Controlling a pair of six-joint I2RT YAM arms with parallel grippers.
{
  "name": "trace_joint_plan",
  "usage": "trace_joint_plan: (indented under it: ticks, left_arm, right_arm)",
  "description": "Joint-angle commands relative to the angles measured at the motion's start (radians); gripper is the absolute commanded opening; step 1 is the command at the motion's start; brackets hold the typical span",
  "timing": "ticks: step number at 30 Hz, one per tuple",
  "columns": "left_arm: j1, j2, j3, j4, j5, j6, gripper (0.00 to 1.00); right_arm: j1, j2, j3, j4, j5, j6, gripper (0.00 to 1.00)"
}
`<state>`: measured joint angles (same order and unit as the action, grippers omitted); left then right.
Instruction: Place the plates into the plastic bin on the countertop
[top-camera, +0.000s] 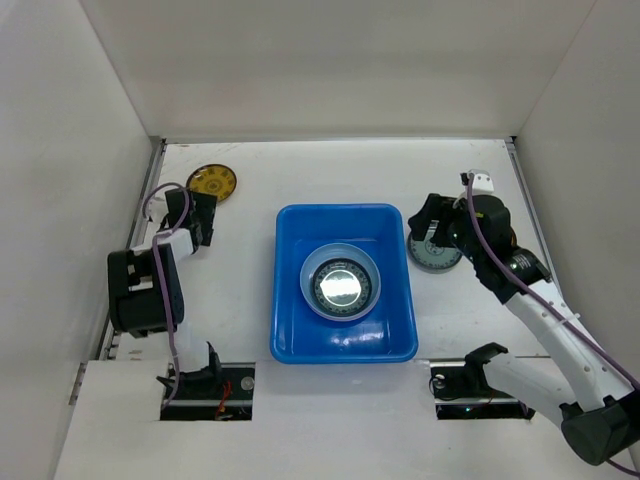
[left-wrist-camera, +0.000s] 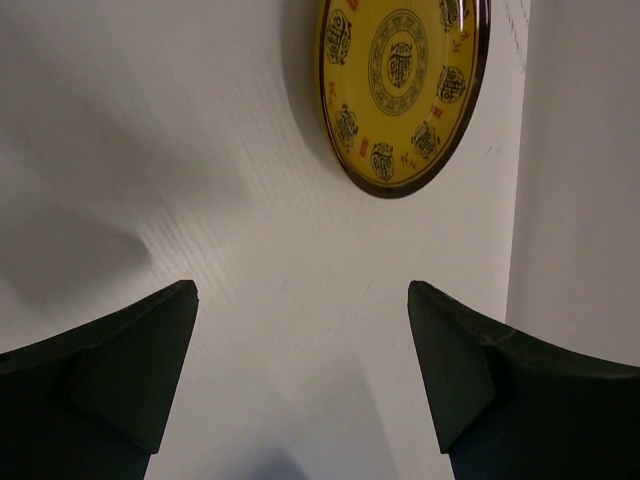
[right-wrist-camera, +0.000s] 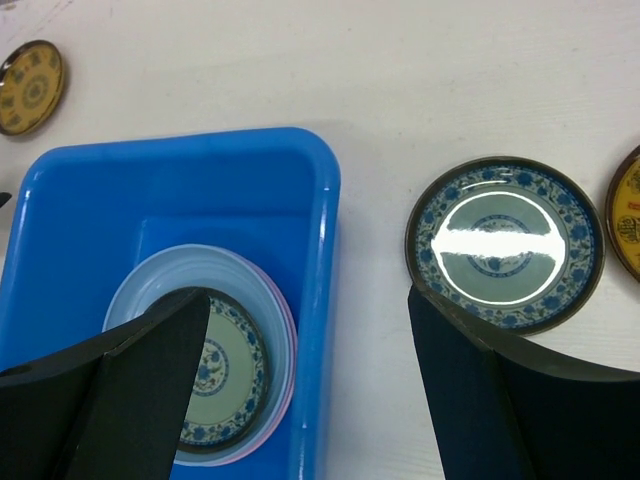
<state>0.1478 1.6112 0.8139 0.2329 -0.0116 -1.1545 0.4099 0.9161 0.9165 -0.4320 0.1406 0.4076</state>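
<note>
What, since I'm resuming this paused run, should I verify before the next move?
1. Right fingers open and empty: ok.
2. Grey-teal patterned round plate flat on white countertop, beside bright blue plastic bin: ok.
3. Right fingers straddling that plate: not ok; it lies outside the gap.
4. Room in bin atop stacked plates: ok.
5. Left fingers open, yellow-gold patterned round plate ahead: ok.

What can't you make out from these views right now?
Plastic bin: plates under the light blue plate are covered; right wrist view shows only a pink edge.
Yellow plate beside the grey-teal plate: cut off at the right wrist view's edge, unseen in the top view, likely under the right arm.
</note>
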Motion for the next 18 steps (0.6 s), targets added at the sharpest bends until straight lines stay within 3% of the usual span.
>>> trace_joint_plan:
  ticks: [1,11,18]
  left_arm:
    - [0.009,0.073,0.060,0.131,0.013,-0.088,0.84]
    - [0.014,0.279,0.201,0.168,-0.016,-0.143,0.79]
    - [0.035,0.386,0.284,0.151,-0.011,-0.185,0.59]
  right_arm:
    - [-0.024,-0.005,0.001,0.075,-0.010,-0.003,0.86]
    - [-0.092,0.038,0.022,0.084,-0.010,-0.004,0.86]
    - [-0.116,0.058,0.048,0.070,-0.001,0.010,0.86]
